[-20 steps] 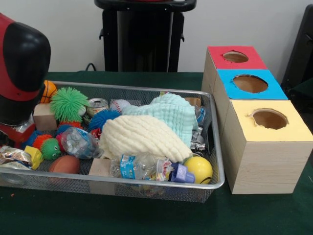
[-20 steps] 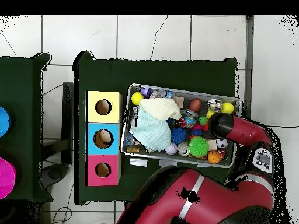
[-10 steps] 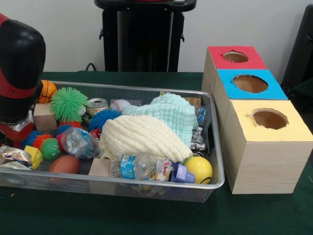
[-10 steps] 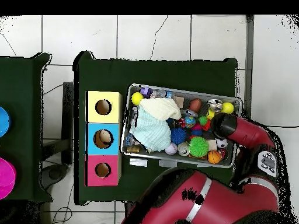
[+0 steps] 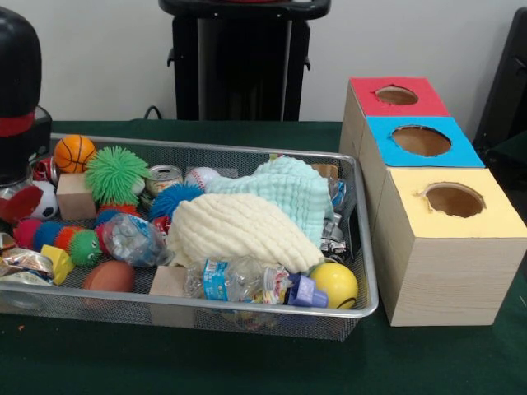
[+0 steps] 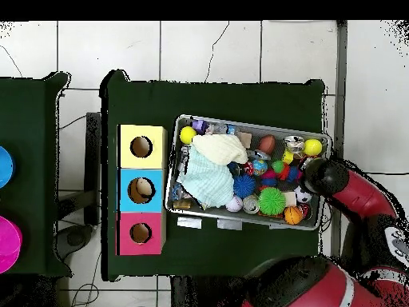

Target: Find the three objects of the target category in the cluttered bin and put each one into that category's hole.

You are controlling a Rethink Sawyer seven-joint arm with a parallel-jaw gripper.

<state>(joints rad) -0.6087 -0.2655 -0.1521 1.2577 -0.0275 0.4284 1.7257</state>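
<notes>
the wire mesh bin (image 5: 362, 306) is packed: a puffy cream cloth (image 5: 239, 230) with a quilted texture sits in the middle, and a mint green one (image 5: 288, 191) of the same weave lies just behind it. near the front rim a crinkly clear plastic bottle (image 5: 239, 280) lies on its side, long axis left to right, near a smooth yellow ball (image 5: 336, 284). far left there's a spiky green ball (image 5: 117, 174), a little basketball (image 5: 74, 152), a plain wooden block (image 5: 76, 197) and a segmented fuzzy caterpillar toy (image 5: 62, 239). right of the bin stand three wooden boxes with round holes, topped red (image 5: 395, 97), blue (image 5: 422, 141) and yellow (image 5: 454, 202). the arm (image 5: 18, 90) hangs over the bin's left end, but i can't tell what the gripper is doing, it's hidden.
</notes>
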